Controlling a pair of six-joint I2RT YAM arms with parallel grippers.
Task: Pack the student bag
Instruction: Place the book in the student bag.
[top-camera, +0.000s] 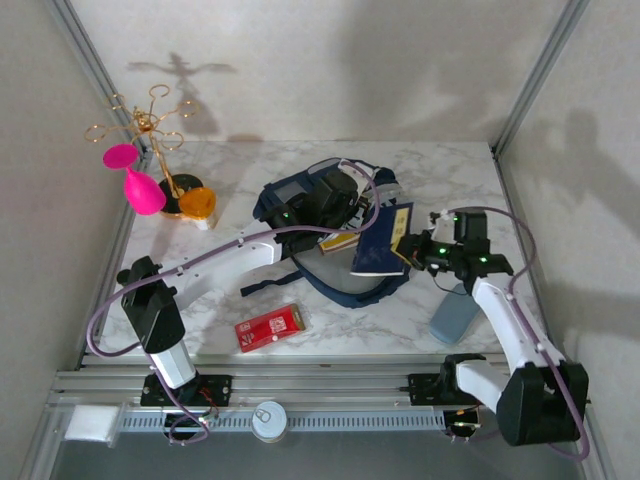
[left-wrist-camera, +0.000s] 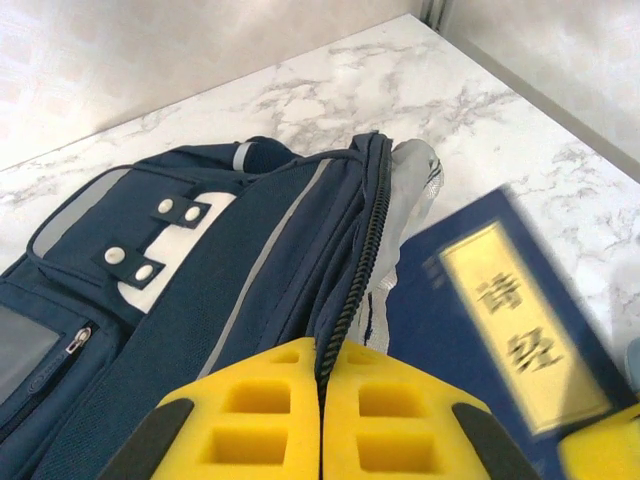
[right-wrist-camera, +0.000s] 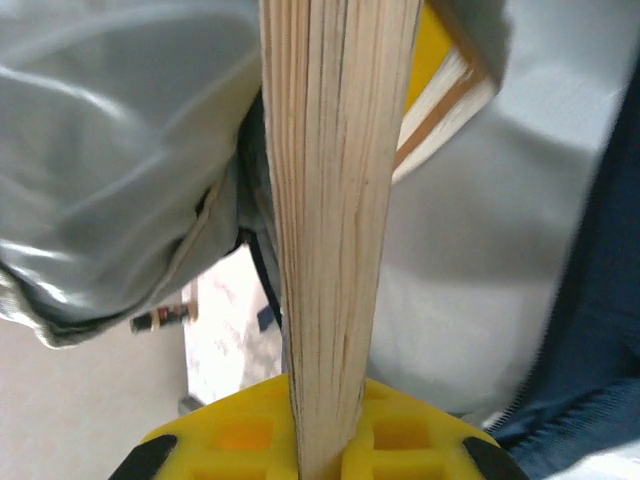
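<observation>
Book (top-camera: 383, 245) clamped in right gripper (right-wrist-camera: 320, 440) — left gripper (left-wrist-camera: 322, 400) pinches student bag (left-wrist-camera: 250, 260) rim.

Top view high, looking down, wrist views close, all sharing student bag (top-camera: 278, 198)

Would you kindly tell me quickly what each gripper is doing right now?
Left gripper: closed on the student bag, at its zippered opening edge.
Right gripper: closed on the blue book, pages clamped between its pads.
</observation>
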